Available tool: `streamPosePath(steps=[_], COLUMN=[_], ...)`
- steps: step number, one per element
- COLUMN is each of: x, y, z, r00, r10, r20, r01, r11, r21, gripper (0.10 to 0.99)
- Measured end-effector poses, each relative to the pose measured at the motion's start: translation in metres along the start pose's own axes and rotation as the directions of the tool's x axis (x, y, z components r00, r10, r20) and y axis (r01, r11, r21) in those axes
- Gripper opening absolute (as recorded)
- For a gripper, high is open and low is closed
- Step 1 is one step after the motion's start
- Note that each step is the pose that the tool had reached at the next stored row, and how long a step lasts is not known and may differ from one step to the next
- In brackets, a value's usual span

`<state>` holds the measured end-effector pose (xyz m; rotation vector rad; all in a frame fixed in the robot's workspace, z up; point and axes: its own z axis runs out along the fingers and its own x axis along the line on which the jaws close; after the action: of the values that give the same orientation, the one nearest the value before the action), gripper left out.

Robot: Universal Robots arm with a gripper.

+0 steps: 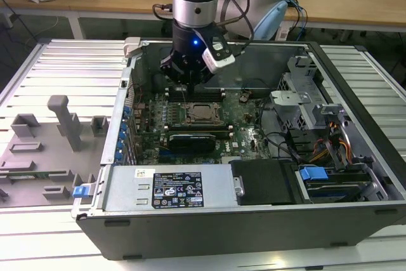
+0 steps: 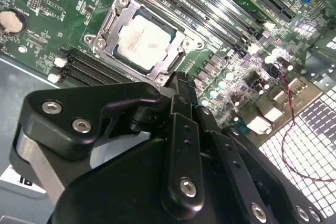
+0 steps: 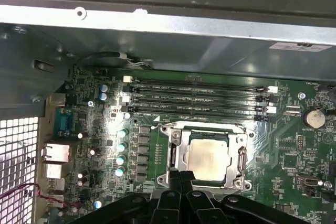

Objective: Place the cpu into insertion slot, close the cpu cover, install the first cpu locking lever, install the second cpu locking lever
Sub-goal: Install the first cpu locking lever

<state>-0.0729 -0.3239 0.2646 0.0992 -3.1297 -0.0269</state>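
Note:
The cpu (image 1: 202,112) (image 2: 143,40) (image 3: 208,157), a silvery-beige square, lies flat in the socket on the green motherboard (image 1: 244,128). The cpu cover (image 2: 108,21) (image 3: 177,153), a dark-silver metal frame, lies down around it with the chip showing through its open middle. My gripper (image 1: 184,90) (image 2: 176,80) (image 3: 181,176) hangs over the socket's edge. Its black fingers are shut together with nothing between them, and their tips sit close to the cover's rim. Whether they touch it I cannot tell.
Memory slots (image 3: 199,98) run along the socket's far side. A long black card (image 1: 193,139) lies on its other side. The case walls (image 1: 190,223), a labelled power supply (image 1: 168,188) and a drive cage with cables (image 1: 317,125) ring the board. A grey fixture (image 1: 63,122) stands on the exterior view's left.

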Motion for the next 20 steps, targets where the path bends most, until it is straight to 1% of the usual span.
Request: streamPosePath(steps=[1, 3, 5, 7, 8, 9, 10, 11, 14, 17, 19, 20], x=[0.0007, 0.0071, 0.0115, 0.0188, 0.0208, 0.022, 0.0255, 0.028, 0.0321, 0.0377, 0.0408, 0.041], y=[0.0, 0.0004, 0.0007, 0.0012, 0.0013, 0.0014, 0.0016, 0.0017, 0.002, 0.0023, 0.0025, 0.0025], z=[-0.0001, 0.0, 0.0001, 0.0004, 0.0005, 0.0005, 0.0007, 0.0011, 0.0021, 0.0027, 0.0027, 0.0027], r00=[1.0, 1.0, 1.0, 1.0, 1.0, 1.0, 1.0, 1.0, 1.0, 1.0, 0.9999, 0.9999], r10=[0.0, 0.0, 0.0, 0.0, 0.0, 0.0, 0.0, 0.0, 0.0, 0.0, -0.001, -0.001], r20=[0.0, -0.0001, -0.0001, 0.0002, 0.0007, 0.0016, 0.0034, 0.0041, 0.0061, 0.0089, 0.0122, 0.0133], r01=[0.0, 0.0, 0.0, 0.0, 0.0, 0.0, 0.0, 0.0, 0.001, 0.001, 0.002, 0.003], r11=[1.0, 1.0, 1.0, 1.0, 1.0, 0.9997, 0.999, 0.9986, 0.9976, 0.9955, 0.9905, 0.9881], r21=[0.0, 0.0, 0.0, 0.0, -0.007, -0.023, -0.046, -0.053, -0.069, -0.095, -0.137, -0.154], gripper=[0.106, 0.106, 0.106, 0.106, 0.106, 0.106, 0.106, 0.106, 0.106, 0.106, 0.106, 0.106])
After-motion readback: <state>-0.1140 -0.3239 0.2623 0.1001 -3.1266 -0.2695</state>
